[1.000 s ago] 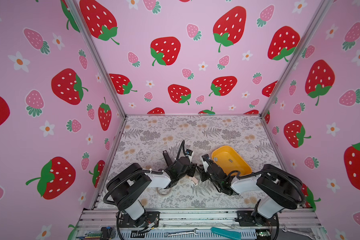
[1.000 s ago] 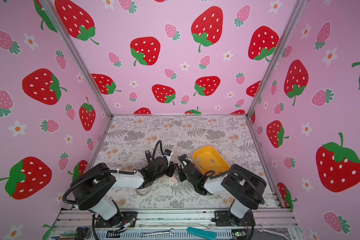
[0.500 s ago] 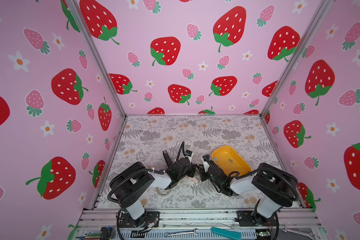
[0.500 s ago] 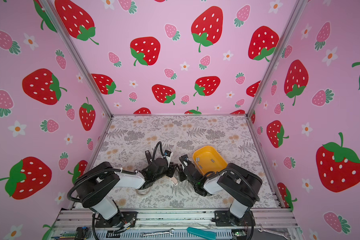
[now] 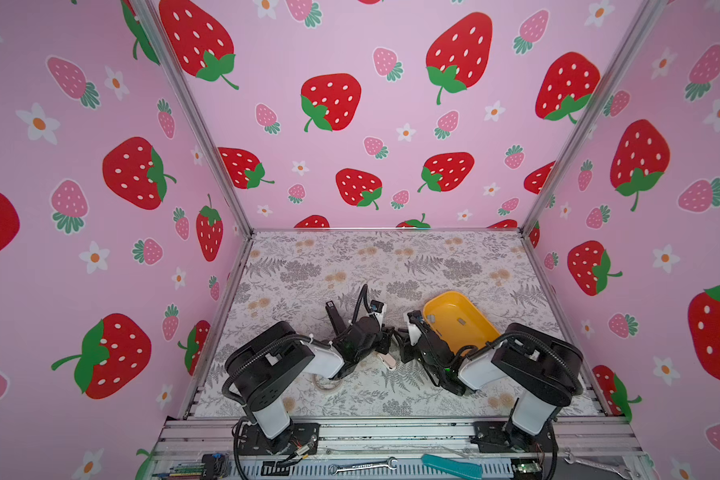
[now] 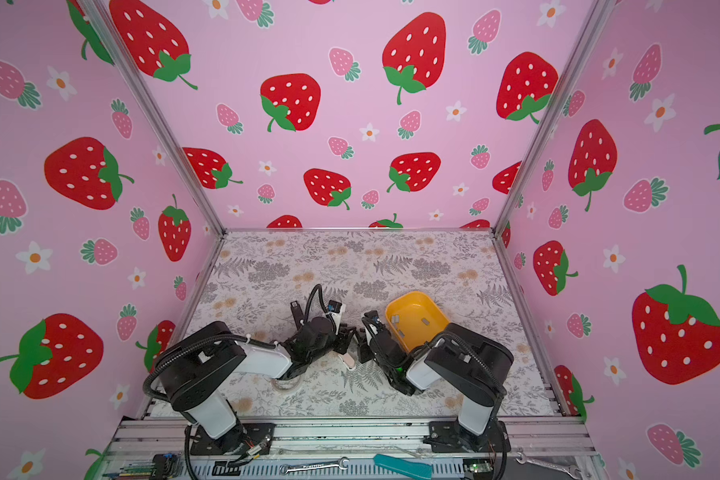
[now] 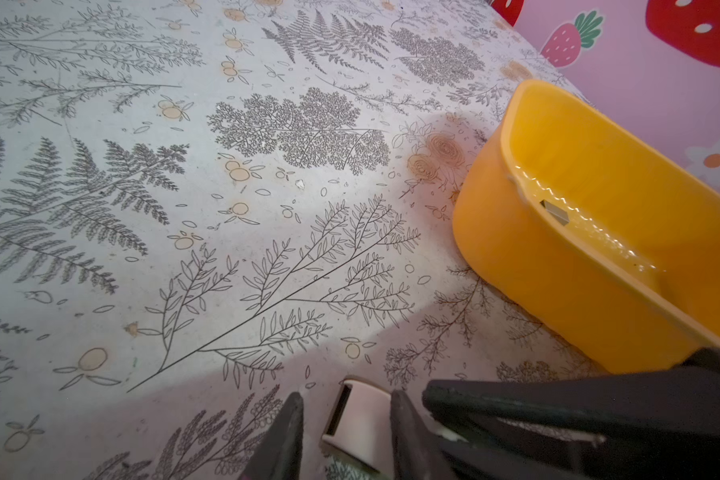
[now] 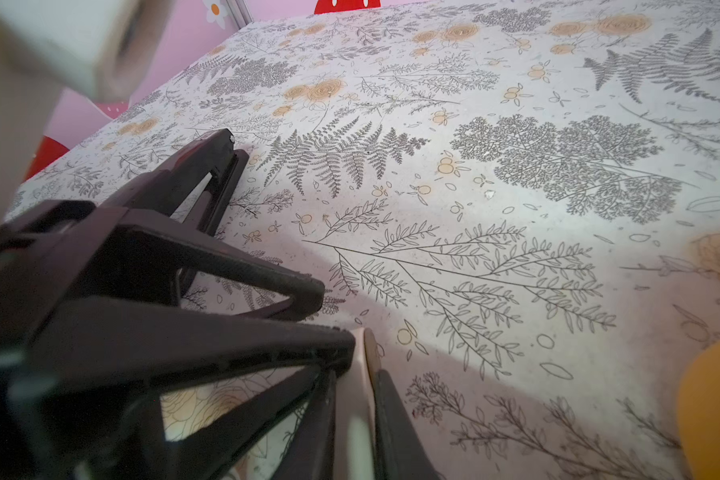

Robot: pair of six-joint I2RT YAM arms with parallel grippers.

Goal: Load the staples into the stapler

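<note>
The stapler is being pinched by the right tool and straddled by the left tool, whose hold cannot be told; through uneven pulling it could be twisted free.

Look steeply down from high above the near edge in both top views, nearly alike, taking in the whole table. From the left wrist, peers low and close toward the far right, at the yellow tray; from the right wrist, far left. Share the pale stapler.
</note>
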